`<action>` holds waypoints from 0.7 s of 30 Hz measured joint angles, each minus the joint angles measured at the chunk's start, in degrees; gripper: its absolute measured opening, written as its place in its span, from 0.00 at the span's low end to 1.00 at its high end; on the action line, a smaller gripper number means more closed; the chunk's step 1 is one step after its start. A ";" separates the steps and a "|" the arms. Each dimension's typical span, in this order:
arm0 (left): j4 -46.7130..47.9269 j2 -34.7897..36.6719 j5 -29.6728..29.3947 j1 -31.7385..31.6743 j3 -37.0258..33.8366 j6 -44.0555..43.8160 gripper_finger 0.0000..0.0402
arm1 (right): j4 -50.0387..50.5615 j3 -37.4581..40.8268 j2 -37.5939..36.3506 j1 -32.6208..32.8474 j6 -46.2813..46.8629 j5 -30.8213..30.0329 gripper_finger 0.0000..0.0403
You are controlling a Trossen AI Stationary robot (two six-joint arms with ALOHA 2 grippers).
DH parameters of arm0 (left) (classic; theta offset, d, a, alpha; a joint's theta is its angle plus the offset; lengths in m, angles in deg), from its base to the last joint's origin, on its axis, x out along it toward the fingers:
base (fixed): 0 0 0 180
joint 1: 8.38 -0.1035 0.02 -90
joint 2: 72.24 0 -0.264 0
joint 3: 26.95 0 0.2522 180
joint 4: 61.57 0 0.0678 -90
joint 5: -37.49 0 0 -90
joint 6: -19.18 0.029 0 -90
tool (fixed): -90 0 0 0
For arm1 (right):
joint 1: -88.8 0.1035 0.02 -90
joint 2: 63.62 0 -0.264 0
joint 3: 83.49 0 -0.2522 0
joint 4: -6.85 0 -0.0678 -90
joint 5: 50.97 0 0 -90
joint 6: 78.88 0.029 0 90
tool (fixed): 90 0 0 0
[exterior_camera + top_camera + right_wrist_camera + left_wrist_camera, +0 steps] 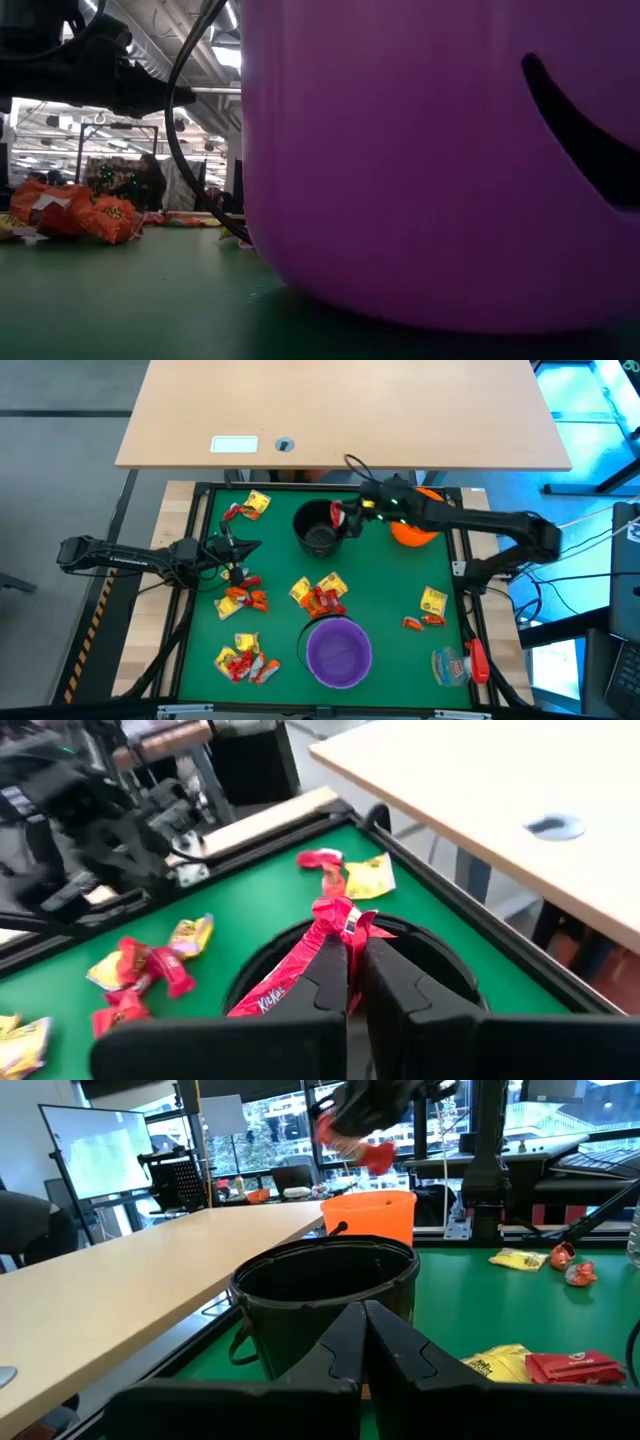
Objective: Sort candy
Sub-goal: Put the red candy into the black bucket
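A: Low view is filled by the purple bowl; what is seen beyond it?

B: Orange and red candy is seen lying on the green table, with more heaps scattered around the purple bowl in the high view.

A: How is the right end effector found?

B: It is closed on a red candy wrapper, held above the rim of the black bowl, with the orange bowl just beside it.

A: And the left end effector?

B: It is shut on nothing, held above the table's left side near a candy heap, pointed at the black bowl.
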 joint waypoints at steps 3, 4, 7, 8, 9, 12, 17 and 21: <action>-0.56 0.00 -0.79 0.00 0.00 0.60 0.00 | 1.01 -5.49 5.80 -0.55 -0.71 2.63 0.03; -0.76 0.00 -0.86 -0.01 0.00 1.24 0.00 | 1.68 -7.21 7.48 -0.54 -0.87 2.98 0.03; -1.34 0.00 -0.86 0.01 0.00 2.04 0.00 | 3.75 -11.79 12.02 -0.52 -2.20 3.05 0.03; -1.55 0.00 -0.89 0.00 0.00 2.04 0.00 | 4.71 -12.95 13.21 -0.52 -2.30 3.06 0.03; -1.79 0.00 -0.90 -0.01 0.00 2.05 0.00 | 5.83 -14.02 14.30 -0.52 -2.33 3.07 0.03; -2.80 0.00 -0.92 0.01 0.00 2.93 0.00 | 7.95 -15.93 16.42 -0.52 -3.04 2.99 0.03; -3.56 0.00 -0.92 -0.01 0.00 3.03 0.00 | 8.51 -16.24 16.89 -0.52 -3.79 -0.22 0.03; -3.65 0.00 -0.90 -0.01 0.00 3.03 0.00 | 8.42 -16.28 16.89 -0.52 -3.87 -1.67 0.06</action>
